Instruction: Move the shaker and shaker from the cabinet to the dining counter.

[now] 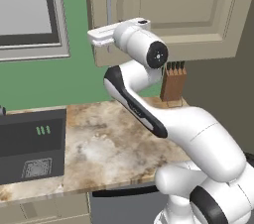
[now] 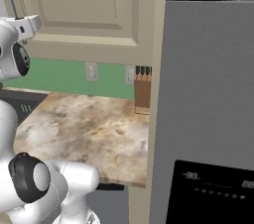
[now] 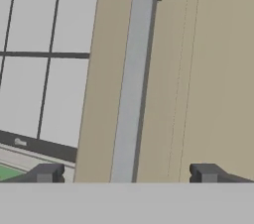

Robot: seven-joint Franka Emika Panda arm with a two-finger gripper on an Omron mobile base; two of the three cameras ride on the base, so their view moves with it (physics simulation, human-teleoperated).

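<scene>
The cabinet [image 1: 198,10] door is shut, so the two shakers, presumably on the shelf behind it, are hidden from sight. The gripper [image 3: 126,173] is up at the door's long metal handle [image 3: 131,79], fingers [image 3: 47,173] spread wide either side of the bar and holding nothing; whether they touch it, I can't tell. From the left base view the hand sits right at the handle's lower stretch, beside the window [image 1: 30,10]. Below, the marbled worktop [image 1: 109,139] carries a knife block [image 1: 173,85] and no shakers. By my reading, this is the very start: door still to open, both shakers still to fetch and carry to the dining counter.
</scene>
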